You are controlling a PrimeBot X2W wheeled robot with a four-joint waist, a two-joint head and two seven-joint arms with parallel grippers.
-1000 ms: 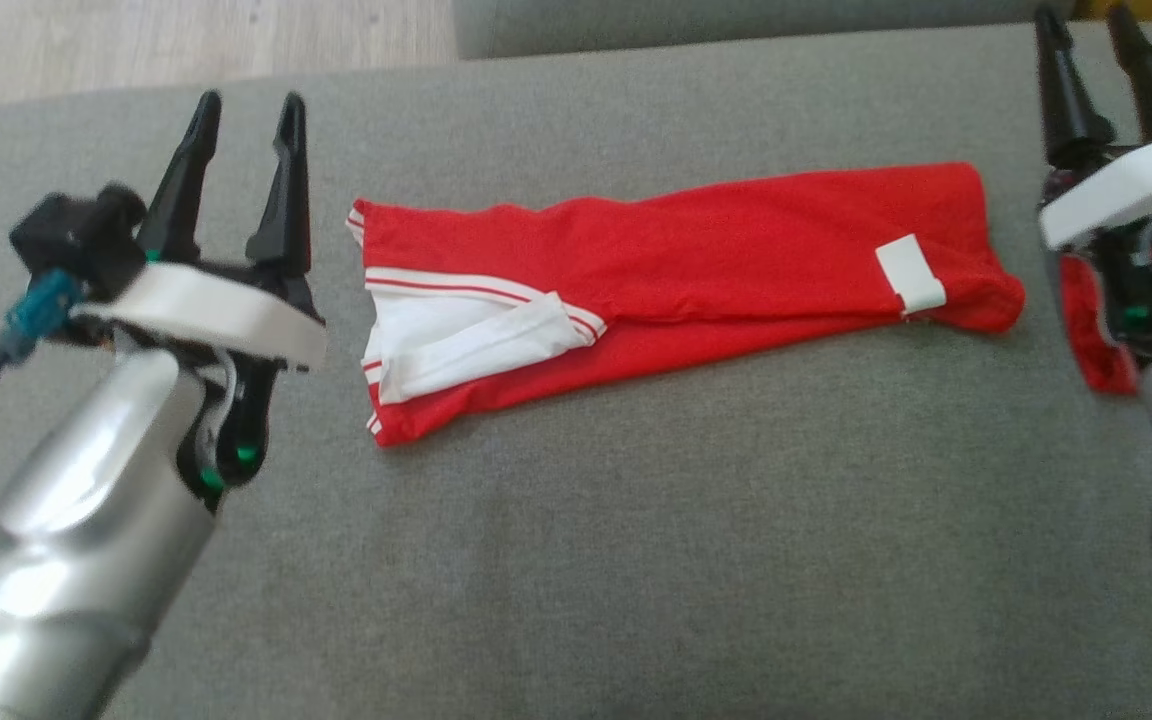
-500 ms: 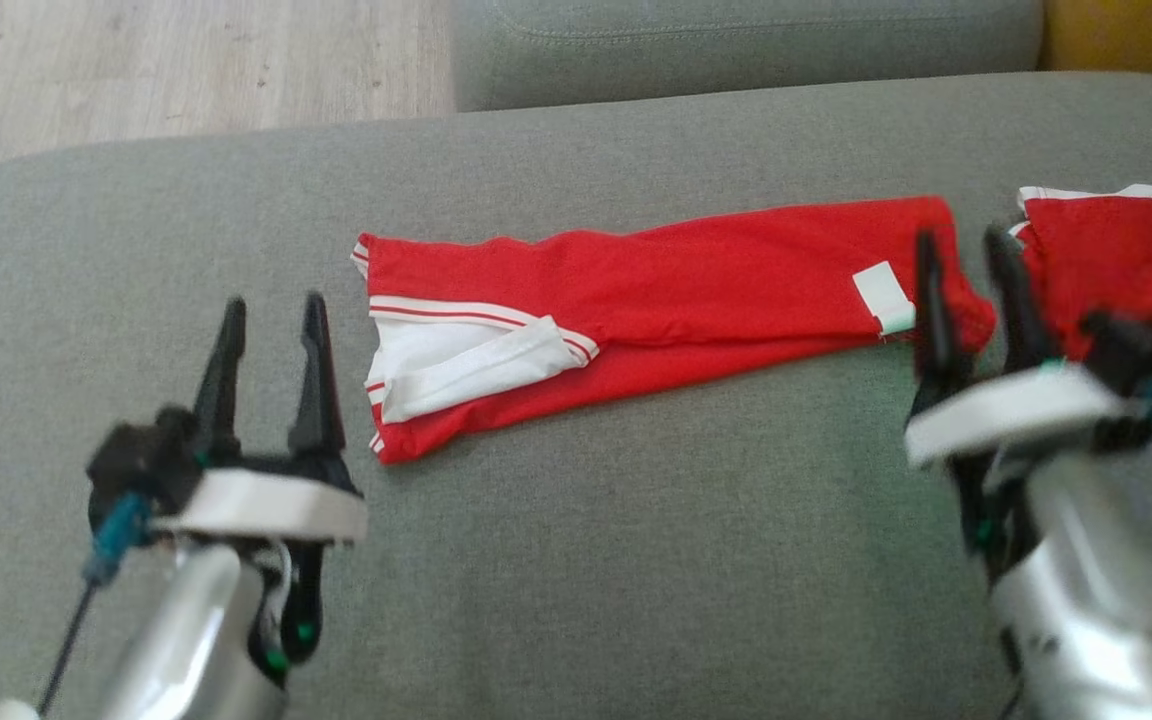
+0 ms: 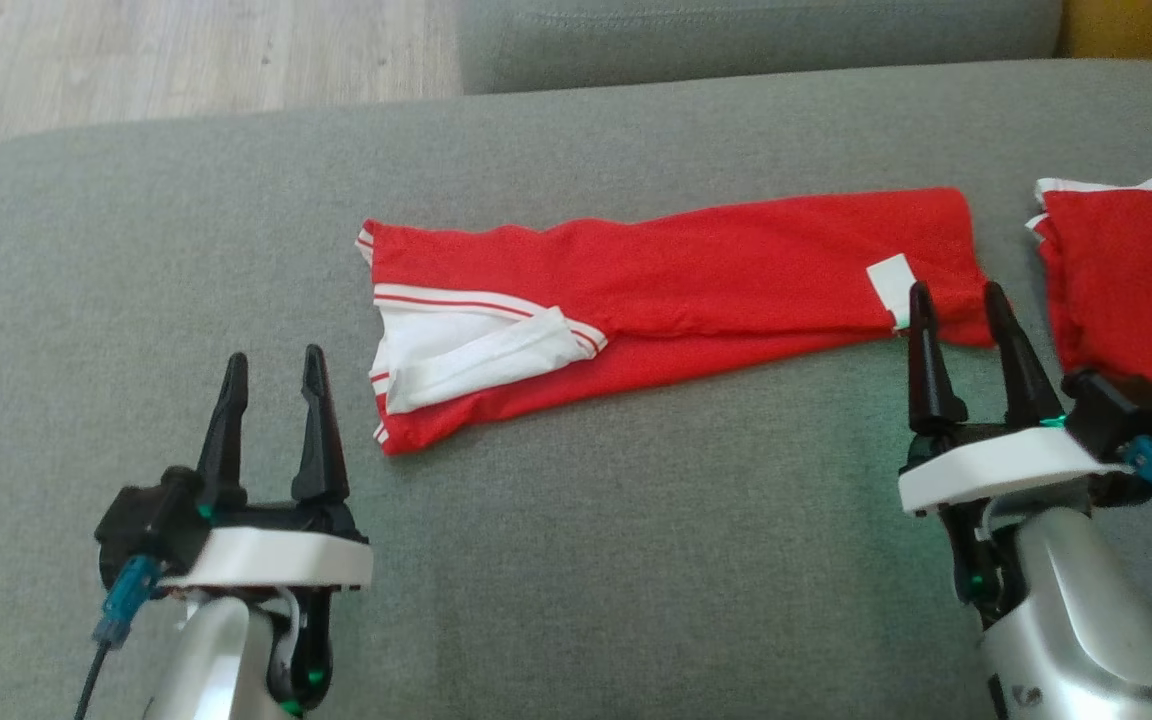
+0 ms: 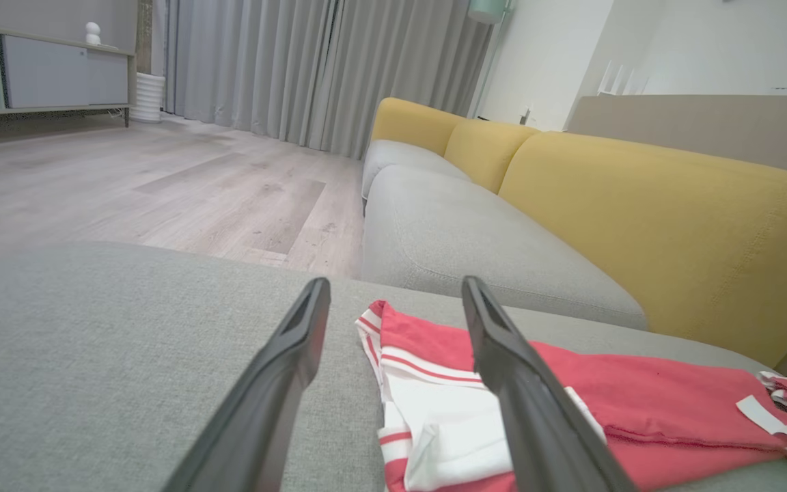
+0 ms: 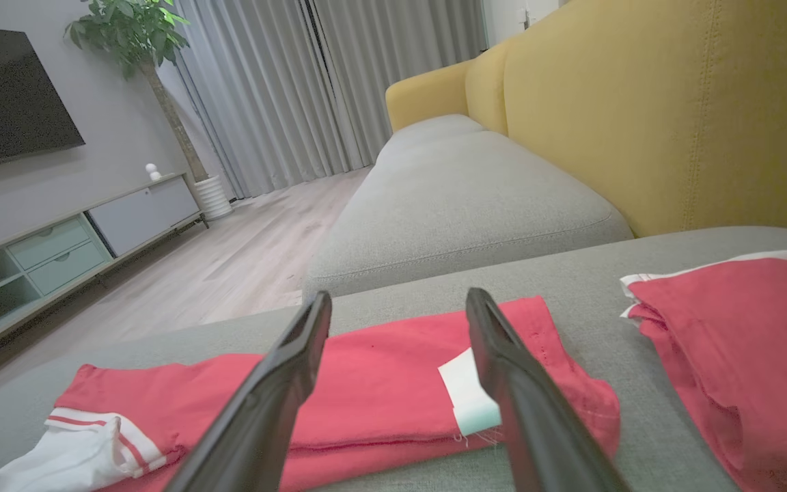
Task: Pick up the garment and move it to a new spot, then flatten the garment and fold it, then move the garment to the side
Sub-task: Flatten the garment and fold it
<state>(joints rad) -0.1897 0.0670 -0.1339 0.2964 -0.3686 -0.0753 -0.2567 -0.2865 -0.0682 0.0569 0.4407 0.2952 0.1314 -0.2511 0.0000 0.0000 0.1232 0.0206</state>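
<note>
**Head view.** The left gripper (image 3: 274, 355) stands with its jaws apart and empty above the grey seat (image 3: 636, 560). The red garment (image 3: 696, 270) lies ahead of it and to its right. The white-striped end (image 3: 456, 345) is nearest its fingertips but clear of them. The right gripper (image 3: 956, 290) is also spread and holds nothing. Its fingertips reach the near edge of the garment's other end, just beside a white label (image 3: 891, 278). Whether they touch the cloth cannot be told. A second red piece (image 3: 1126, 280) lies to the right of this gripper, apart from the garment.

**Left wrist view.** Both fingers are parted with nothing between them. The striped end lies just ahead and slightly to the right, and the right finger crosses in front of it. A yellow backrest (image 4: 639, 205) rises further off to the right.

**Right wrist view.** The fingers are parted and empty. The labelled end lies directly ahead between them, low and flat on the seat. The second red piece sits off to the right.

**Assessment.** The garment lies flat as a long narrow strip, which suggests it has been placed, smoothed and folded once lengthwise. It is not yet a compact bundle. At least one crosswise fold and the move to the side appear to be outstanding. Both grippers look positioned to take one end each.
</note>
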